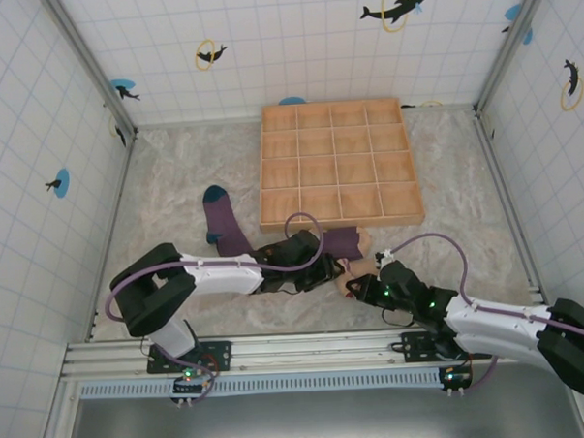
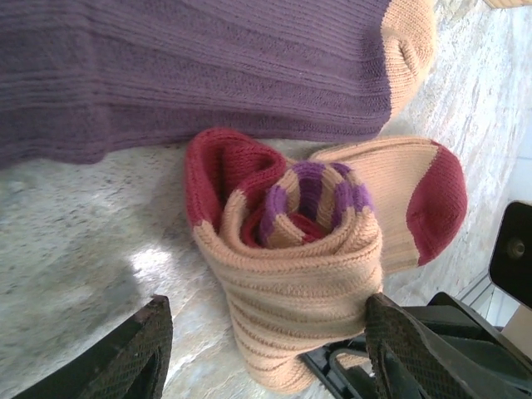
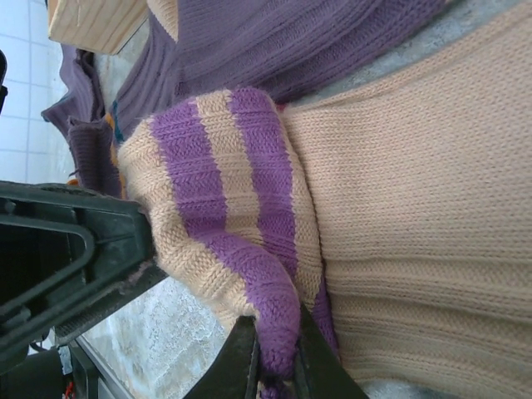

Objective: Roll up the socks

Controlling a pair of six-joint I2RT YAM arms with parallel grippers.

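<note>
The table [image 1: 174,185] carries a tray [image 1: 338,159] and, beside it, a flat purple sock [image 1: 222,222]. In front, the tan roll [image 2: 291,274] sits between the left gripper's [image 2: 268,307] parted fingers. The right gripper [image 3: 274,341] pinches its striped cuff [image 3: 224,183].

Purple sock [image 2: 208,75] — cut off at the top and left edges.
</note>
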